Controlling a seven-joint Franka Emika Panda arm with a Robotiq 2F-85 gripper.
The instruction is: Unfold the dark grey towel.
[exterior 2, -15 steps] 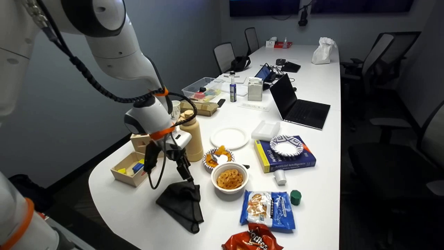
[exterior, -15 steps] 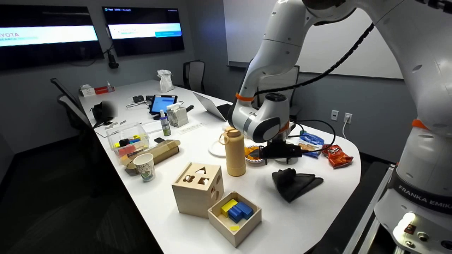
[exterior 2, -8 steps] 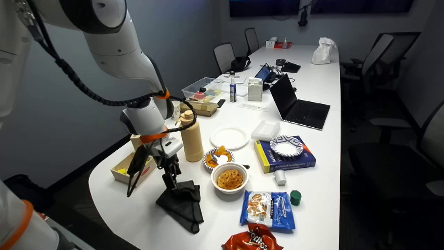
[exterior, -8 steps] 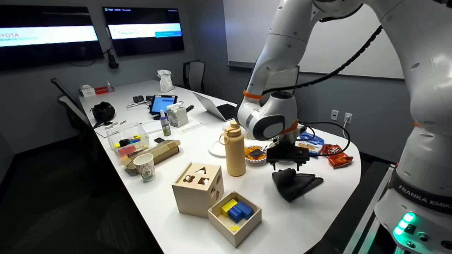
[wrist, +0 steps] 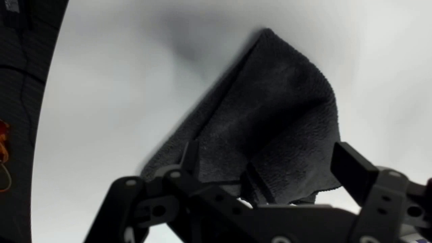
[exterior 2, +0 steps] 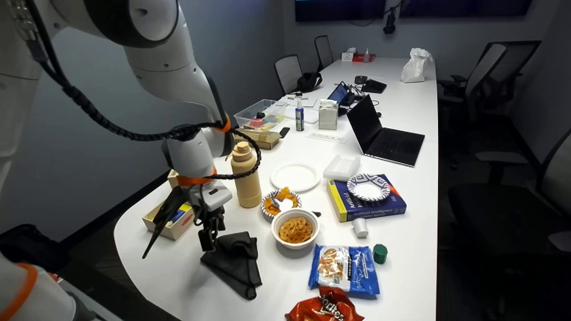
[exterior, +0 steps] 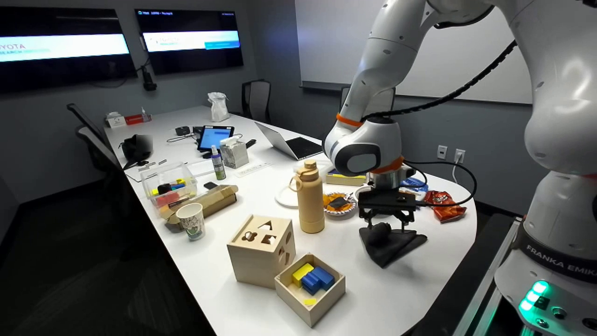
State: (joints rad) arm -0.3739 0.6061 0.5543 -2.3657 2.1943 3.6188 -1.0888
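One gripper (exterior: pixel 387 227): fingers (wrist: pixel 352 172) parted wide, pointing down.
Dark grey towel (wrist: pixel 276 84): loosely folded on the white table (wrist: pixel 101 101), under the gripper; wrist view shows part between the fingers; contact unclear.

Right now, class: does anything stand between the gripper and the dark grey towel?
Nothing visible does. The open gripper is over the towel, which shows between the fingers. A white bowl stands beside the towel, not between.

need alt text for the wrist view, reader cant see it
A dark grey towel, folded and creased, lies on a white table, with the open end effector at the bottom, partly hiding it. The table's edge runs down the left.
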